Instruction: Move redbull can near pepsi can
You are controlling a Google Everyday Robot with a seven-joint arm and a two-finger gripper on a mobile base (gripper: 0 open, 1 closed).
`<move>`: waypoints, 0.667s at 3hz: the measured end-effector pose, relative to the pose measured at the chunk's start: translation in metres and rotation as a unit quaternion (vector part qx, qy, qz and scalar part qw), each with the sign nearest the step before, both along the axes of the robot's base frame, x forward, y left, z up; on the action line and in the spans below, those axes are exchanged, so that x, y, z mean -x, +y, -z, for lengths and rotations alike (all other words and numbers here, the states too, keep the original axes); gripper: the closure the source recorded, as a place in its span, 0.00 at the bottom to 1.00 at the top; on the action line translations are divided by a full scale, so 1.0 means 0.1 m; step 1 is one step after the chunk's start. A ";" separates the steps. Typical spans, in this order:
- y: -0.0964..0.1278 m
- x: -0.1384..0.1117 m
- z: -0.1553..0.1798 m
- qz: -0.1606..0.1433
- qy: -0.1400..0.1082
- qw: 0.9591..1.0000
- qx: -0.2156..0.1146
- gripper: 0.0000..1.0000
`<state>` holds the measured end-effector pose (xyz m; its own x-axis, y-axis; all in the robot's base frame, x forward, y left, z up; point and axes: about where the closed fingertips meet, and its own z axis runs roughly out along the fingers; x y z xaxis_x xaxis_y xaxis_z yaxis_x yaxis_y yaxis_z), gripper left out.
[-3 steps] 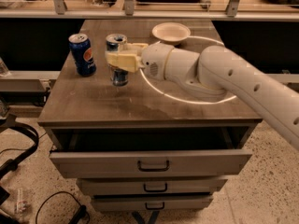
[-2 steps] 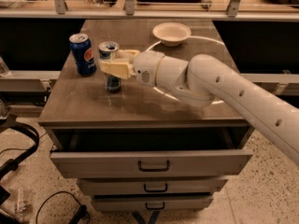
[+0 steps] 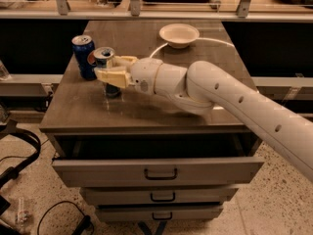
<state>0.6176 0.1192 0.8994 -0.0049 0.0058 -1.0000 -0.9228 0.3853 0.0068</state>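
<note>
The pepsi can, dark blue with a round logo and silver top, stands upright at the back left of the wooden cabinet top. The redbull can, slimmer with a silver top, is just right of it, almost touching. My gripper reaches in from the right, and its cream fingers are opening around the redbull can's middle. The can's lower part shows below the fingers, at or just above the surface.
A white bowl sits at the back of the cabinet top. My arm crosses the right half of the top. The top drawer is pulled open at the front. Cables lie on the floor at the left.
My gripper has carried the redbull can leftward across the top, from well right of the pepsi can to right beside it.
</note>
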 end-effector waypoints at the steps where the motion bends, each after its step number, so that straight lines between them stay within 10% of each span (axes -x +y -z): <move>1: 0.00 0.00 -0.01 0.000 0.000 1.000 0.000 0.62; 2: 0.00 0.00 -0.01 0.000 0.000 1.000 0.000 0.38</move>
<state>0.6175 0.1194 0.9003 -0.0049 0.0058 -1.0000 -0.9229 0.3850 0.0068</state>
